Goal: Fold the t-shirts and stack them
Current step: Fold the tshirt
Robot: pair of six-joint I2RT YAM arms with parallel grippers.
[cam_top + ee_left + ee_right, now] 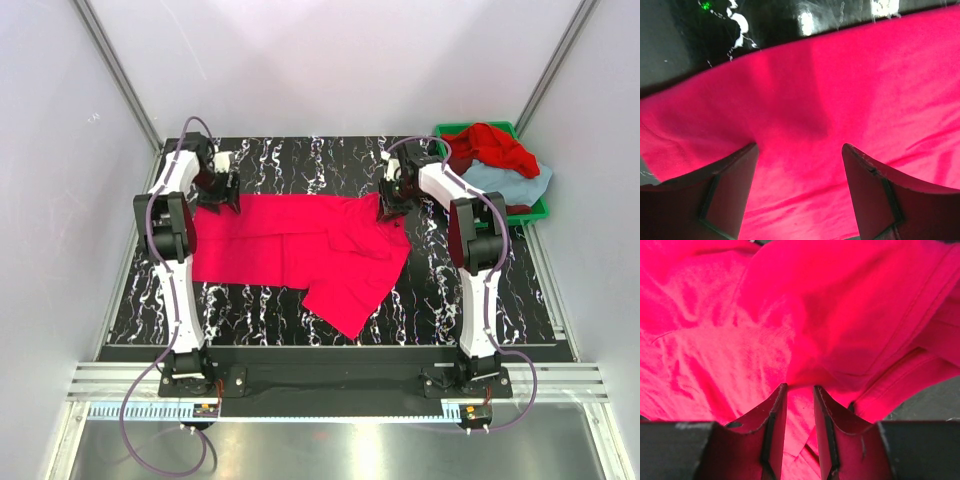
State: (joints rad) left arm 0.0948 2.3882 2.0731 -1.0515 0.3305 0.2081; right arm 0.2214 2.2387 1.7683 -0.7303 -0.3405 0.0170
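Black marbled table [300,160]: I am holding the right gripper part open at the far edge of the limp, light crimson-pink t-shirt [290,245], while the left gripper [222,200] is hovering, jaws apart.

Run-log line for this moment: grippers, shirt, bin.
left gripper open above far-left edge of crimson-pink cloth t-shirt | right gripper part open at its far-right edge | shirt spread out | green plastic bin holds red shirt, blue-grey shirt

The red t-shirt [490,142] hides part of the blue-grey t-shirt [515,183]; both wrist views cut off the crimson-pink t-shirt [790,315]
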